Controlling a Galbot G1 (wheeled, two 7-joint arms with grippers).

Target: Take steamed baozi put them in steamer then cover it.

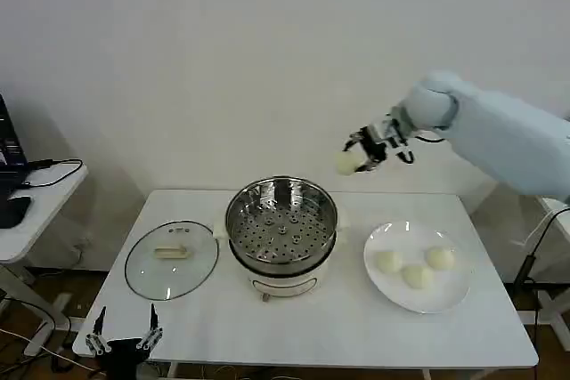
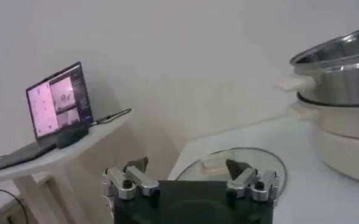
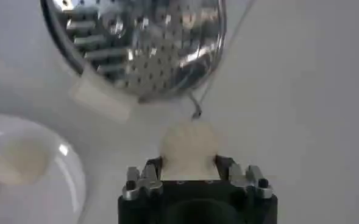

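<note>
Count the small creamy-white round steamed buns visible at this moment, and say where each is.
4. Three small creamy-white round steamed buns lie on the flat white plate; the fourth is held by the right gripper, raised above the table. None is hidden.

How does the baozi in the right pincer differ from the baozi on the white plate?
The held baozi is alone, in the air, clamped in the right pincer beyond the steamer. The plate baozi number three and lie on the plate. All are pale, round and smooth.
</note>
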